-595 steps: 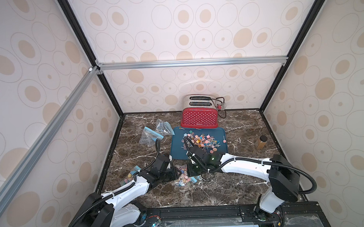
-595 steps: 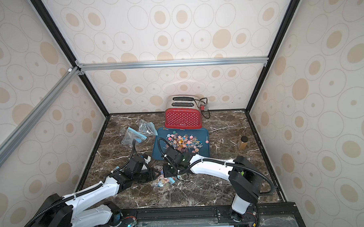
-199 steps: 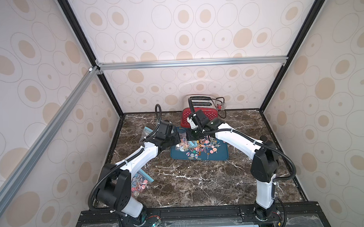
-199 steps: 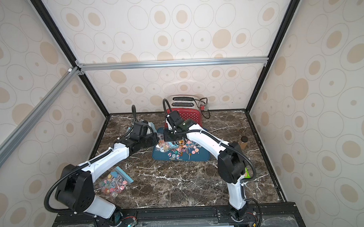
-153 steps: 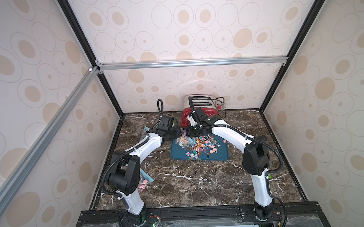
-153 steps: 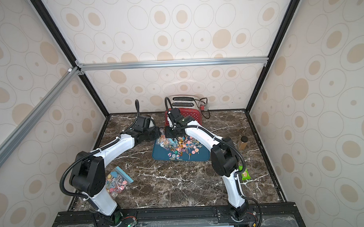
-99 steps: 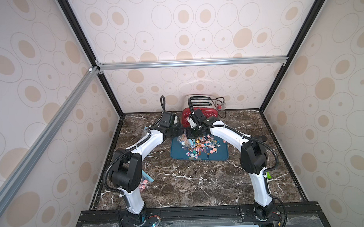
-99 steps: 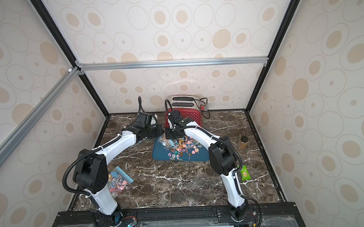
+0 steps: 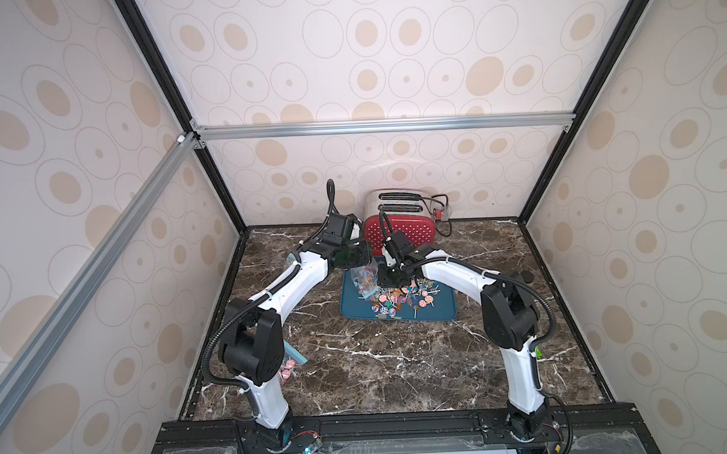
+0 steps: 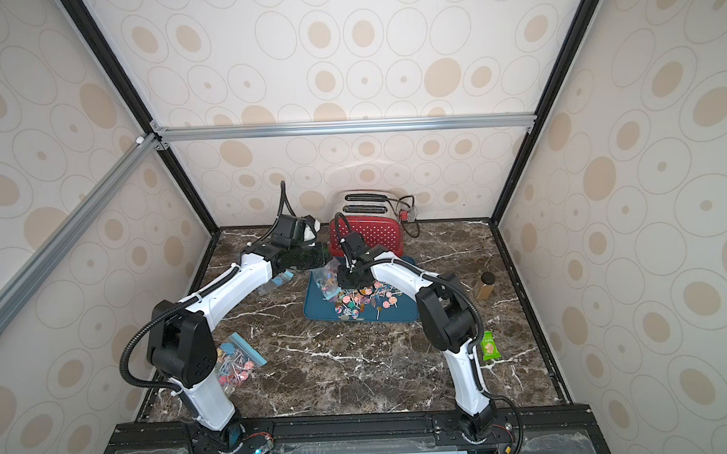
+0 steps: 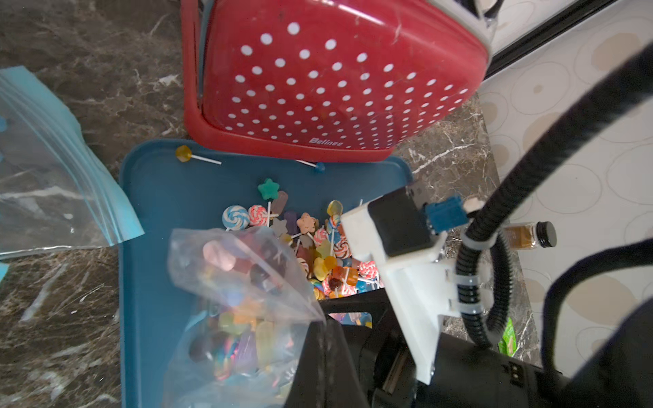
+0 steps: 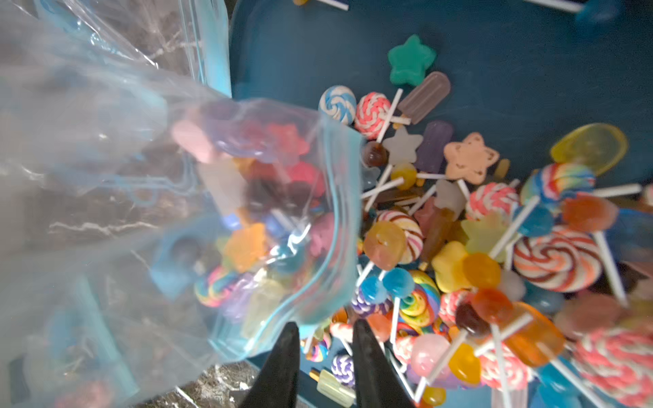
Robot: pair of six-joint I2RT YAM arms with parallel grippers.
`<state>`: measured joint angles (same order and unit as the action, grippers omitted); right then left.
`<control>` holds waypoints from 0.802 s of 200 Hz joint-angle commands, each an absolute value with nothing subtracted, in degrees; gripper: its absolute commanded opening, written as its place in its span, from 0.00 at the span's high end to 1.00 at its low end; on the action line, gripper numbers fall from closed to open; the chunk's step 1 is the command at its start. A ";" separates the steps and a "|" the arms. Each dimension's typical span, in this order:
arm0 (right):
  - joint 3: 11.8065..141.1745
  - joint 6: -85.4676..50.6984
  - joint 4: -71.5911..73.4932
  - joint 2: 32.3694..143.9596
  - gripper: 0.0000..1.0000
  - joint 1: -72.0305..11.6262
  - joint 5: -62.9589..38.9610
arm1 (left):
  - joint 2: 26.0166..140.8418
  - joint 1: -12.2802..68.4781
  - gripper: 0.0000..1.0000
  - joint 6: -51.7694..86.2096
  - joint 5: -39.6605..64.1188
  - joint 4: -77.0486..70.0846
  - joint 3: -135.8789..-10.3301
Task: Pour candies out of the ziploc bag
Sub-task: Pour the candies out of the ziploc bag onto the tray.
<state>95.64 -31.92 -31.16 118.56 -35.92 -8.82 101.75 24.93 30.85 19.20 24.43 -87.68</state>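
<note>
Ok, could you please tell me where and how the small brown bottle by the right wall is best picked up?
Grip the bottle around its brown body, just below the black cap, bringing the right claw in level from the middle of the table. It stands upright and alone, round and narrow, so the claw should span it; the wall close behind leaves less room.

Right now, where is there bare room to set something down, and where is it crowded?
Widest free patch: the marble top in front of the tray, between the filled bag at left and the green packet at right. Nearly bare: the tray's back left corner by the toaster. Crowded: the candies across the tray's middle, beside the hanging ziploc bag.
</note>
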 commanded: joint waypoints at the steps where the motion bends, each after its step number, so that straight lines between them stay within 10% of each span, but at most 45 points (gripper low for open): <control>1: 92.88 -32.54 -29.92 113.40 0.67 -35.76 -6.47 | 101.75 25.74 1.00 27.92 19.19 26.98 -92.09; 160: 75.40 -32.35 -28.42 95.04 0.63 -35.55 -7.30 | 90.86 22.61 1.00 25.78 1.96 38.21 -91.87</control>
<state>77.25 -33.15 -27.77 98.78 -35.88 -5.69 96.88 25.30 27.14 8.62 33.67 -91.57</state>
